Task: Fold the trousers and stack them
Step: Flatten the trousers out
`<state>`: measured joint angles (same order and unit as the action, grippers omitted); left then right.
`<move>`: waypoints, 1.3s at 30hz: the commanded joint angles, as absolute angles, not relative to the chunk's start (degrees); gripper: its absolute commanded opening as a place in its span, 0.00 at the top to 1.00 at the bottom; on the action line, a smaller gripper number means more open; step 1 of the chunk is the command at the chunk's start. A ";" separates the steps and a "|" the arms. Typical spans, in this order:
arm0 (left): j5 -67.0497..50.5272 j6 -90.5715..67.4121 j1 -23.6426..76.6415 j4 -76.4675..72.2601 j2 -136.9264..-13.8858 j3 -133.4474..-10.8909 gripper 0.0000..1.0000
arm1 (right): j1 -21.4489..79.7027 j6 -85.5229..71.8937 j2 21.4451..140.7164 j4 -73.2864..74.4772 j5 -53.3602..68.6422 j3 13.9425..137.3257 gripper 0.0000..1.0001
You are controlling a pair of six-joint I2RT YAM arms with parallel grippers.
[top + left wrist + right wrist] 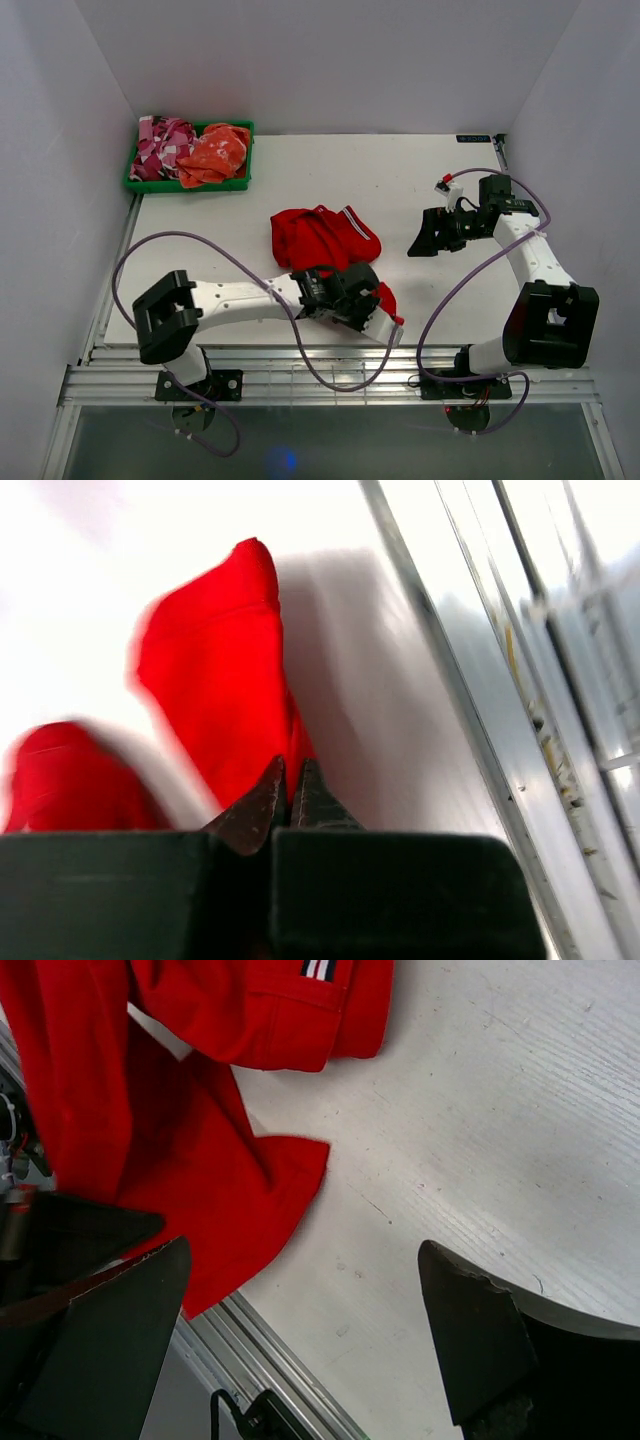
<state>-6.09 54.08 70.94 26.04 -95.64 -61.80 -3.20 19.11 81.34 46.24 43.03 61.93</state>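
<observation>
at the far left corner of the table [400, 165] sits a green bin [187, 186], a pink-and-white garment [160, 148] in its left half and an orange garment [216, 153] in its right. nearer, my left arm [235, 298] reaches rightward along the near edge, and my left gripper [375, 300] lies low at the near right end of the trousers [320, 235]. seen from my left wrist, its fingers [255, 815] are pressed together tip against tip, and the trousers [215, 680] narrow right down into them, so i am pinching a fold of red cloth. it stands up beyond the tips, blurred, with a second red hump to the left. the rail [480, 730] runs close by on the right. the trousers lie bunched in a heap around the middle of the table, well apart from the bin, with a striped trim [360, 222] on their right side and one end trailing to the near edge. further right, my right gripper [422, 235] hangs over bare table just beside the heap, jaws spread wide, holding nothing. from that wrist its fingers [110, 1350] stand far apart, and a flat corner of the trousers [200, 1160] ends near the rail.
</observation>
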 commanded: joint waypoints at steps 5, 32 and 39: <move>-21.18 31.13 53.73 21.03 -74.54 -75.76 1.00 | -2.90 19.16 79.98 43.77 44.03 62.84 0.00; -9.67 8.61 22.94 17.05 -99.40 -83.59 1.00 | 17.13 8.70 103.96 15.02 37.89 75.05 0.07; -9.67 6.33 21.80 17.49 -100.20 -83.06 1.00 | 18.90 9.76 111.26 16.79 35.86 79.02 0.06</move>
